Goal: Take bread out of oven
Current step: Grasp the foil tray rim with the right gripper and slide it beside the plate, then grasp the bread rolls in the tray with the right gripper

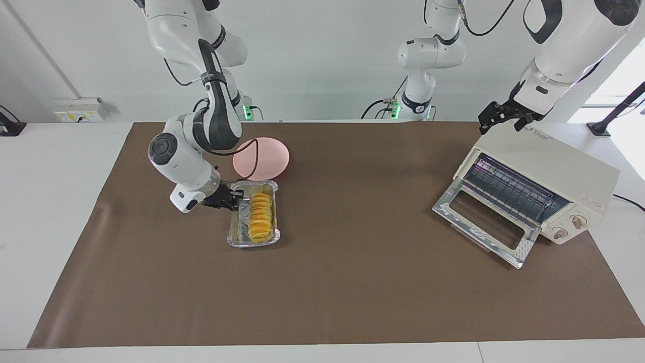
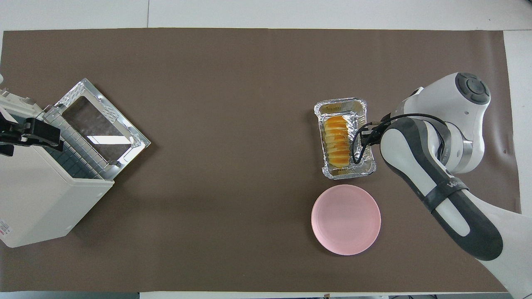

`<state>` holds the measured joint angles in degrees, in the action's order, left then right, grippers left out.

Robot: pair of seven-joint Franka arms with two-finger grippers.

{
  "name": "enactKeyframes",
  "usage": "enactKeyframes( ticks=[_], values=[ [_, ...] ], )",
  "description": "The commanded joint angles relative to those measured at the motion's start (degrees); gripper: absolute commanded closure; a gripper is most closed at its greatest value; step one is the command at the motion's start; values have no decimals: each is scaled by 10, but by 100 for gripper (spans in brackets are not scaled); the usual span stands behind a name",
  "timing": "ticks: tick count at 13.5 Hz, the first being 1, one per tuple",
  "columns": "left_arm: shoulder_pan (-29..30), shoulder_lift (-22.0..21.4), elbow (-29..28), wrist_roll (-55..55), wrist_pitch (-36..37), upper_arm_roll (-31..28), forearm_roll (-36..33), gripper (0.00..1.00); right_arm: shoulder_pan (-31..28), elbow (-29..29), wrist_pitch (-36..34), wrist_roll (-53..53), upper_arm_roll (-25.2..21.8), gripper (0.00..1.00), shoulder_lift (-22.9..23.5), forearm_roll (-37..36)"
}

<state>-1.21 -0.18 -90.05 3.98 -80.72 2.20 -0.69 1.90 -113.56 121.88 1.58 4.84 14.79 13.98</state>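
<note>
Bread (image 1: 261, 215) lies in foil tray (image 1: 234, 229), just beside right gripper (image 1: 236, 198), whose fingers are opening at the tray's side wall. Pink plate (image 1: 269, 151) beside the tray, nearer the robots. Left gripper (image 1: 499, 117) hangs over oven (image 1: 569, 166); fingers open.

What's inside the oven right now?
The oven stands with its door down; only the bare wire rack shows inside. The bread lies in the foil tray. The cavity's upper back is hidden.
</note>
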Motion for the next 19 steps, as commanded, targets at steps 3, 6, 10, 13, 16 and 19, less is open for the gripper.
enactKeyframes(
  ticks=[3, 6, 10, 13, 16, 19],
  values=[
    [-3, -10, -6, -5, -7, -4, -8, 0, 10, 30, -14, -39, 3, 0, -35, -4],
    [-3, -10, -6, -4, -6, -4, -8, 0, 56, 40, 22, -107, 3, 0, -23, -16],
    [-1, -10, -6, -4, -6, -4, -8, 0, 64, 27, 85, -120, 4, 0, 16, -17],
    [-1, -10, -6, -4, -6, -4, -8, 0, 62, 26, 93, -120, 4, 0, 25, -16],
    [-1, -10, -6, -4, -6, -4, -8, 0, 64, 4, 117, -122, 5, 3, 26, -12],
    [-1, -10, -6, -4, -6, -4, -8, 0, 71, -11, 129, -122, 5, 6, 25, -11]
  ],
)
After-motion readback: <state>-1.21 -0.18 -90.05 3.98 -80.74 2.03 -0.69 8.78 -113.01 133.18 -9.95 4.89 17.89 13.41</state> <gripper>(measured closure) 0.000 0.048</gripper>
